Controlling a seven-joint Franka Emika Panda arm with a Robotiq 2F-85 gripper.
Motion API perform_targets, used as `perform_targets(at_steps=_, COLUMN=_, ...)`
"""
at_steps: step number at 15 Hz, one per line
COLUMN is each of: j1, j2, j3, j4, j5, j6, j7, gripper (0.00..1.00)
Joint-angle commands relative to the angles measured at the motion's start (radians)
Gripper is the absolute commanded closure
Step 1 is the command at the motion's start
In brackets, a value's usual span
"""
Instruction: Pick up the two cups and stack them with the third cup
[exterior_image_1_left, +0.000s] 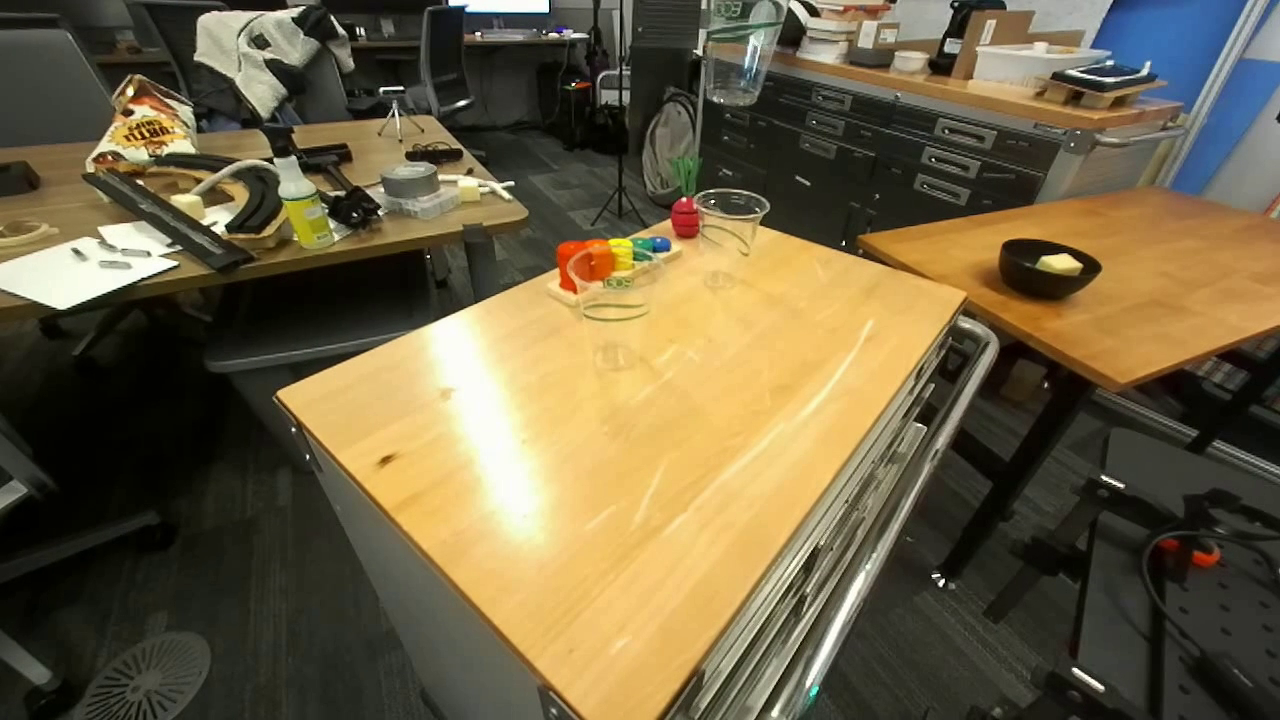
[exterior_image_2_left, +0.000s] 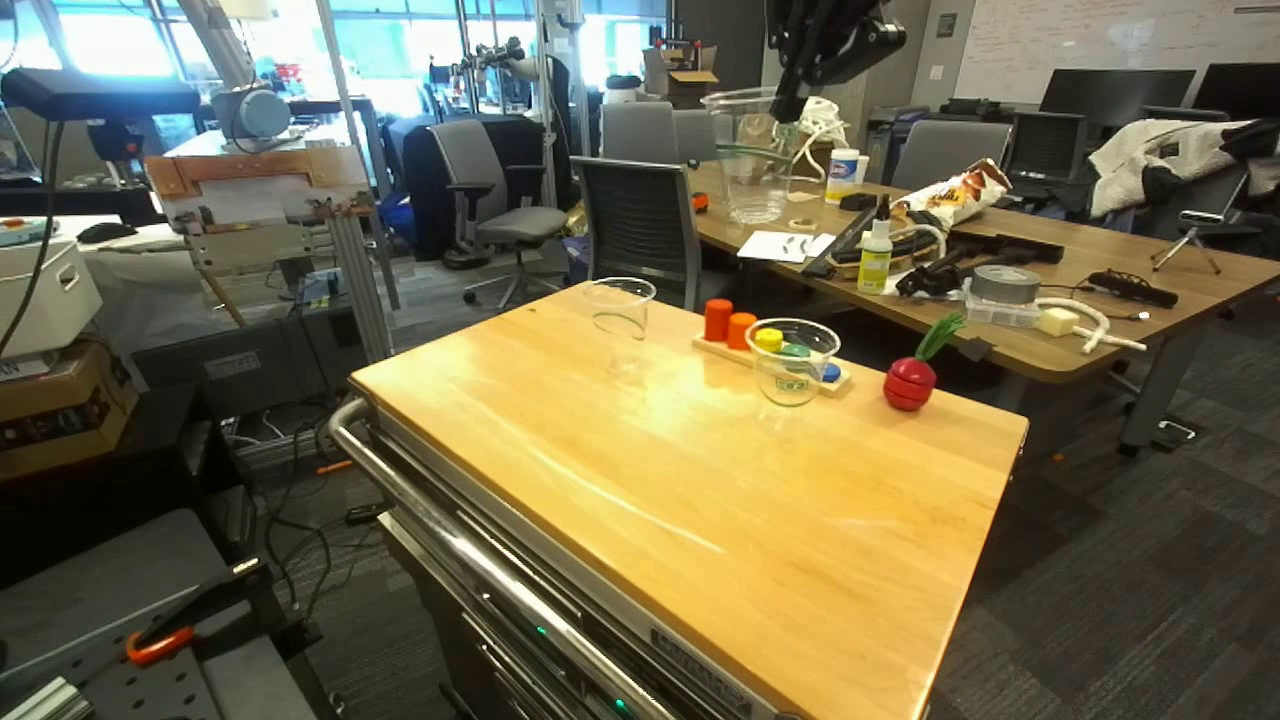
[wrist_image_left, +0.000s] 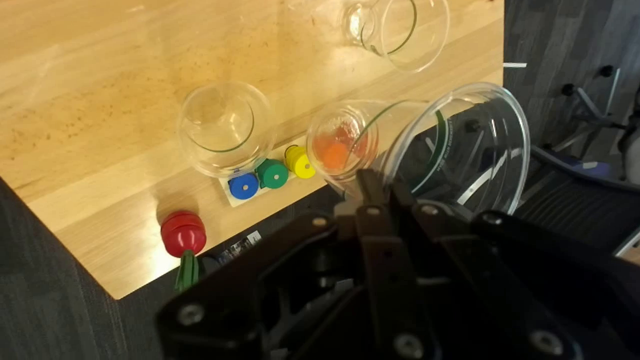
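At two o'clock from the gripper (wrist_image_left: 382, 181) in the wrist view hangs the held cup (wrist_image_left: 425, 142), clamped in it by the wall near the rim; one standing cup (wrist_image_left: 398, 32) is at twelve, a second standing cup (wrist_image_left: 226, 129) at ten. Centre the held base over either mouth and lower gently; thin walls may flex.

In an exterior view we are hanging our black gripper (exterior_image_2_left: 789, 108) in from the top edge, pointing it downward. In the wrist view we are jutting up from the lower edge, our two fingers (wrist_image_left: 371, 199) pinching close with a narrow gap showing between them, and our jointed side links (wrist_image_left: 240, 272) are flaring outward.
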Motion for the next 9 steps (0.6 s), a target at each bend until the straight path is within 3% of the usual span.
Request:
perform_targets(at_steps=1, j1=-0.038, j2=0.101, j3=0.029, j4=0.109, j5=0.004, j6=0.037, j7=-0.004, gripper=0.98)
perform_targets(at_steps=9, j1=-0.085, j2=0.240, j3=0.047, j4=0.190, j5=-0.063, j6=0.103, j7=0.015, gripper=0.98)
